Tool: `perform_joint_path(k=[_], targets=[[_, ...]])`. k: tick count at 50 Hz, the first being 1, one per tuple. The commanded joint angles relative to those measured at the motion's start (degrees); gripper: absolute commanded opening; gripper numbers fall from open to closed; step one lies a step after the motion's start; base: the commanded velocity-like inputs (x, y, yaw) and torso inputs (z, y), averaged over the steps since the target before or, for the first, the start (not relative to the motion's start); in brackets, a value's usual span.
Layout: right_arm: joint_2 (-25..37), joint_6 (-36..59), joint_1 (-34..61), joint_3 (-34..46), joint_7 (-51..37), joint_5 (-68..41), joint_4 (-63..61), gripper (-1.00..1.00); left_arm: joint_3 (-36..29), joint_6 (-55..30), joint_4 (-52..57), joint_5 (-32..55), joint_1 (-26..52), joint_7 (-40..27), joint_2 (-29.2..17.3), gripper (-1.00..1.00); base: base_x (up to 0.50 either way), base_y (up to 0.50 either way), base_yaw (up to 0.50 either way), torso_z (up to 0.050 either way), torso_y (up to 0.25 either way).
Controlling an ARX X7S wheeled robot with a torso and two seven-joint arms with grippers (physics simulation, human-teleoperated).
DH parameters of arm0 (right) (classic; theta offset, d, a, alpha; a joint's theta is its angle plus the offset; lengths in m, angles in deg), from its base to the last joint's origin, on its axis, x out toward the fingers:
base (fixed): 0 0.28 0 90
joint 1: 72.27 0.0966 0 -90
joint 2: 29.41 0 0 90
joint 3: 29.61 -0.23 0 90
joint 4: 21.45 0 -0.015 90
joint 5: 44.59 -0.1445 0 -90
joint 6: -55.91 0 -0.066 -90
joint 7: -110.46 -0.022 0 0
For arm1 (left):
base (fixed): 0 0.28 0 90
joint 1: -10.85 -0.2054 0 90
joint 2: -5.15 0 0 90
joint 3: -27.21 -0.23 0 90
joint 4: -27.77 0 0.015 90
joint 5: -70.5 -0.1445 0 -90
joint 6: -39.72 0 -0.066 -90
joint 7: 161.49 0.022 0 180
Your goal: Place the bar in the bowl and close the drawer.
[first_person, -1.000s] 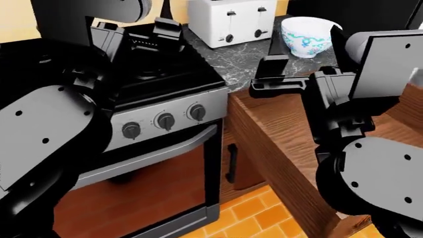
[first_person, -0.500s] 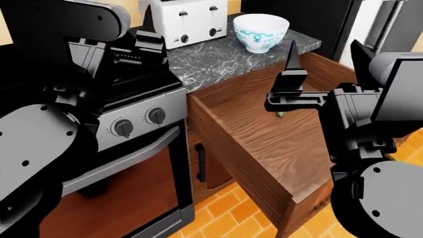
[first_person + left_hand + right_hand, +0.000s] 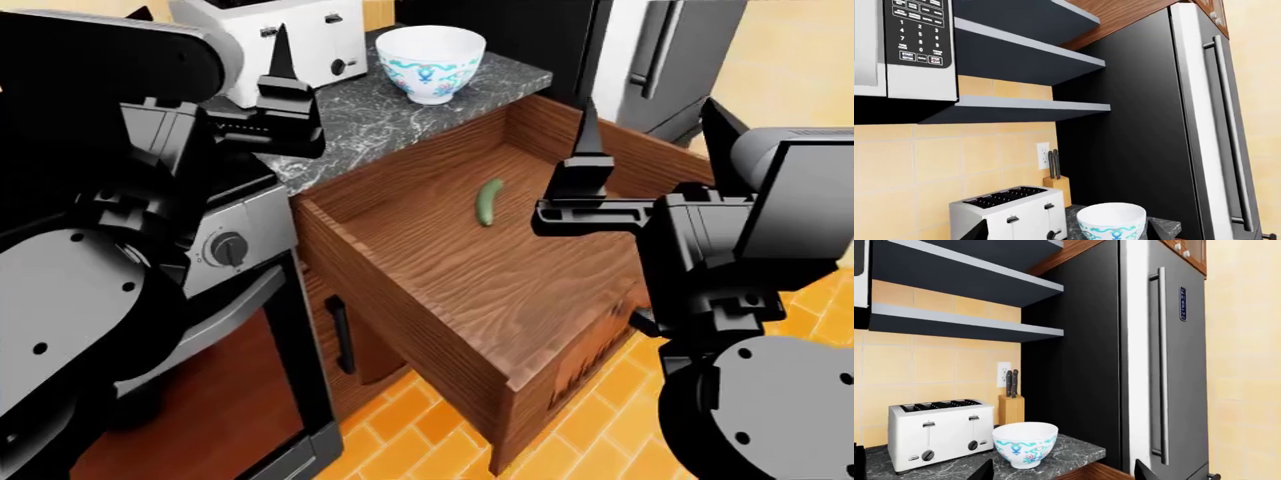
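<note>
Drawer (image 3: pixel 454 290) pulled wide open beside the stove (image 3: pixel 227 250), reddish-brown wood, inside floor bare except for one small green curved bar (image 3: pixel 489 203). Bar lying flat near the back wall of the drawer, closer to the counter side, touching nothing else.

Bowl (image 3: pixel 430 62) standing upright on the dark marble counter (image 3: pixel 387 115), just beside the white toaster (image 3: pixel 274 35), well apart from the bar. Seen also in the left wrist view (image 3: pixel 1111 221) and the right wrist view (image 3: pixel 1025 443), white with teal and pink pattern, nothing visible inside.

Right gripper (image 3: pixel 583 190) hovering above the drawer, well away from the bar and not touching it, holding nothing; fingers wide apart in the right wrist view. Left gripper (image 3: pixel 283 95) raised over the edge of counter and stove, holding nothing; fingers apart in the left wrist view.

Black refrigerator (image 3: pixel 1141 355) behind the counter, knife block (image 3: pixel 1011 407) against the tiled wall.
</note>
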Motion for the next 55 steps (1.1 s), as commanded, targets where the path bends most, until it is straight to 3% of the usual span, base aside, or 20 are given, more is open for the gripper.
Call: perform_joint_path(k=[1, 35, 55], targets=[[-0.4, -0.5, -0.9, 0.0, 0.0, 0.6, 0.4, 1.0, 0.5, -0.1, 0.4, 0.5, -0.5, -0.5, -0.3, 1.0, 0.0, 0.0, -0.5, 0.0, 0.0], [-0.1, -0.5, -1.7, -0.8, -0.5, 0.5, -0.7, 1.0, 2.1, -2.7, 3.0, 4.0, 0.8, -2.7, -1.4, 1.0, 0.0, 0.0, -0.5, 0.0, 0.0], [-0.1, -1.2, -2.5, -1.5, -1.2, 2.0, -0.5, 1.0, 2.7, -2.5, 4.0, 4.5, -0.2, -3.7, -2.0, 1.0, 0.11, -0.01, 0.0, 0.0, 0.0]])
